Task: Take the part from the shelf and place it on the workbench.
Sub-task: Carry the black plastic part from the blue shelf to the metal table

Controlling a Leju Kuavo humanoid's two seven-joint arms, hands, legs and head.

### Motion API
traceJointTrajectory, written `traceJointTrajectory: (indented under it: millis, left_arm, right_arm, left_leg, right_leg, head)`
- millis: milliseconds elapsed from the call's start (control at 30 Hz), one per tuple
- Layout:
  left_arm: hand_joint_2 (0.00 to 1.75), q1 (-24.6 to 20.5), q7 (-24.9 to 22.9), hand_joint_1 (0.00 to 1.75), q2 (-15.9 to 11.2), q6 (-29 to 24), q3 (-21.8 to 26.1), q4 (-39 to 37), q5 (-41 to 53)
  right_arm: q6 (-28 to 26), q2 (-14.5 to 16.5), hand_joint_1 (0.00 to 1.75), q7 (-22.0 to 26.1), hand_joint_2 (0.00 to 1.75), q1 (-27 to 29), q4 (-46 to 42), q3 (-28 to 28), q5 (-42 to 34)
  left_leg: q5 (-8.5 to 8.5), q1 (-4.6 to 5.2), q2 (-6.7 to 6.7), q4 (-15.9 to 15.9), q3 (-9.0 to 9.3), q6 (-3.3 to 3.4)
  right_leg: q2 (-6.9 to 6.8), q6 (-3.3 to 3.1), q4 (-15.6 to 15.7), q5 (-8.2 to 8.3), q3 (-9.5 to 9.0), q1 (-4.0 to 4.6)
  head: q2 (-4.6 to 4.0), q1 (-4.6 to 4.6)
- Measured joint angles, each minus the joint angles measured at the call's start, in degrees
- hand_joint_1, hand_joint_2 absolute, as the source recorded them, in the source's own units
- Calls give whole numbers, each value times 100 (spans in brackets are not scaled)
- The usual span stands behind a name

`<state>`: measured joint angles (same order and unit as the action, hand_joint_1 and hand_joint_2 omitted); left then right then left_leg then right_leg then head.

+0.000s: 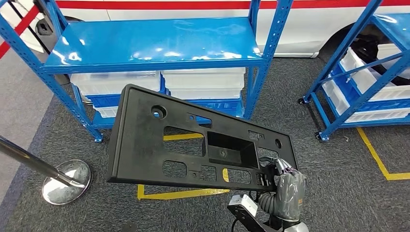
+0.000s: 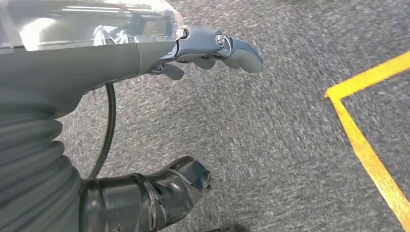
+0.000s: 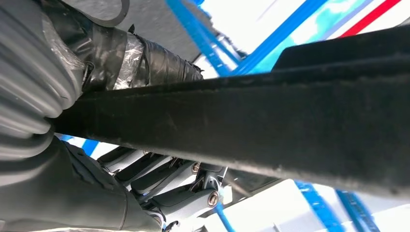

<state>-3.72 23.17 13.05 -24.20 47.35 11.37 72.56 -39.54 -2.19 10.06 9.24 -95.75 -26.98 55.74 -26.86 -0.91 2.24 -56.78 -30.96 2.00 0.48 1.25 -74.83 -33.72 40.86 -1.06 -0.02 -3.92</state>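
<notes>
Black part (image 1: 159, 140) in right hand (image 1: 286, 186)

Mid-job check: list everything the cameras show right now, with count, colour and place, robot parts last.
part: one, black flat panel with cut-outs, held up in front of the shelf.
shelf: one, blue, top board bare, straight ahead.
bins: several, white, on the shelf's lower level.
second shelf: one, blue, far right, holding white bins.
stanchion base: one, chrome, on the floor at left.
floor tape: yellow lines on grey carpet.
vehicle: white with red stripe, behind the shelves.
right hand: grips the part's lower right edge.
left hand: hangs over the carpet, holding nothing.
</notes>
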Motion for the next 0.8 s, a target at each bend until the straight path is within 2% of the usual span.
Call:
traceJointTrajectory:
  millis: [33, 100, 133, 167, 200, 267, 300, 333, 400, 433, 467, 500, 533, 567, 633, 667, 700, 767, 800]
  left_arm:
    - [175, 0, 0, 0, 0, 0, 1, 0, 1]
    - [175, -4, 0, 0, 0, 0, 2, 1, 1]
    - [175, -5, 1, 0, -1, 0, 2, 2, 1]
    - [175, -6, 2, 0, -1, -1, 3, 2, 0]
    - [175, -6, 3, 0, -2, -1, 3, 2, 0]
    - [175, -10, 8, 0, 1, -2, 4, 2, 1]
    - [175, -12, 11, 0, 3, -3, 5, 2, 1]
    - [175, -14, 15, 0, 5, -4, 5, 2, 1]
    - [175, -7, 19, 0, 7, -7, 6, 2, 0]
    - [175, 1, 19, 0, 7, -8, 7, 2, 0]
    - [175, 9, 19, 0, 7, -8, 8, 1, 0]
    - [175, 14, 18, 0, 7, -9, 9, 1, 0]
    - [175, 15, 17, 0, 7, -9, 9, 1, 0]
    - [175, 14, 18, 0, 7, -10, 10, 1, 0]
    - [175, 16, 19, 0, -2, -14, 14, 2, 0]
    - [175, 17, 21, 0, -5, -16, 16, 2, 0]
    - [175, 17, 24, 0, -8, -18, 19, 2, 0]
    - [175, 12, 29, 0, -3, -20, 22, 1, -1]
    - [175, 9, 30, 0, -1, -20, 25, 2, -1]
  right_arm:
    - [0, 0, 175, 10, 175, 14, -4, 25, 0]
    - [0, 1, 175, 39, 175, 28, -28, 73, -4]
    - [0, 3, 175, 58, 175, 38, -46, 96, -8]
    - [0, 6, 175, 78, 175, 50, -63, 124, -15]
    - [0, 8, 175, 96, 175, 66, -74, 150, -22]
    - [0, 13, 175, 122, 175, 104, -89, 197, -48]
    - [0, 15, 175, 131, 175, 118, -97, 215, -60]
    - [0, 21, 175, 139, 175, 126, -108, 229, -71]
    - [0, 38, 175, 148, 175, 133, -124, 255, -83]
    - [0, 47, 175, 150, 175, 136, -127, 266, -86]
    - [0, 52, 175, 151, 175, 143, -127, 275, -89]
    - [0, 56, 175, 152, 175, 150, -127, 285, -90]
    - [0, 58, 175, 155, 175, 159, -128, 294, -90]
    - [0, 62, 175, 162, 175, 164, -129, 304, -91]
    - [-1, 78, 175, 187, 175, 168, -133, 328, -98]
    - [-3, 89, 175, 201, 175, 170, -137, 342, -103]
    - [-5, 101, 175, 212, 175, 177, -141, 354, -108]
    - [-11, 115, 175, 231, 175, 209, -161, 390, -122]
    - [-14, 116, 175, 240, 175, 231, -172, 415, -132]
  left_leg:
    - [-11, -9, 51, -14, 0, -15]
    - [-54, -13, 139, -71, -3, -79]
    - [-82, -6, 176, -107, -6, -121]
    - [-102, 6, 209, -133, -7, -162]
    - [-111, 18, 243, -142, -4, -200]
    - [-124, 5, 294, -140, 4, -268]
    - [-182, -8, 242, -187, -11, -299]
    - [-309, -20, 145, -336, -71, -321]
    - [-714, -31, -90, -1001, -347, -339]
    - [-895, -31, -145, -1408, -523, -339]
    - [-982, -30, -168, -1708, -655, -332]
    - [-954, -28, -176, -1810, -699, -317]
    - [-809, -26, -189, -1668, -633, -292]
    - [-589, -21, -238, -1327, -476, -255]
    - [-252, -18, -507, -559, -136, -166]
    - [-185, -10, -624, -317, -33, -142]
    - [-184, -1, -693, -208, 8, -131]
    - [-162, 3, -608, -127, 31, -128]
    - [-133, -11, -541, -80, 47, -115]
  right_leg:
    - [-35, 25, 211, 158, -111, -26]
    - [-227, 53, 958, 495, -504, -40]
    - [-302, 32, 1250, 587, -649, -28]
    - [-352, 0, 1408, 614, -717, -8]
    - [-343, -44, 1441, 595, -713, 18]
    - [-231, -134, 1456, 626, -686, 14]
    - [-181, -178, 1471, 646, -679, 6]
    - [-135, -220, 1487, 667, -673, -4]
    - [-36, -280, 1497, 693, -655, 4]
    - [22, -295, 1495, 700, -645, 16]
    - [89, -303, 1491, 704, -639, 30]
    - [160, -307, 1484, 706, -636, 42]
    - [235, -308, 1475, 707, -637, 52]
    - [310, -307, 1466, 707, -639, 60]
    - [448, -291, 1445, 714, -622, 64]
    - [508, -266, 1436, 727, -596, 51]
    - [568, -232, 1435, 745, -565, 31]
    - [681, -153, 1454, 787, -526, 8]
    - [644, -123, 1440, 776, -509, 17]
  head:
    - [1, 1]
    - [1, -1]
    - [1, 2]
    - [1, 5]
    - [1, 8]
    - [1, 11]
    - [2, 11]
    - [1, 11]
    - [1, 12]
    - [0, 12]
    - [0, 11]
    - [1, 11]
    - [0, 12]
    - [1, 12]
    - [0, 10]
    - [1, 10]
    - [0, 11]
    - [1, 14]
    - [1, 11]
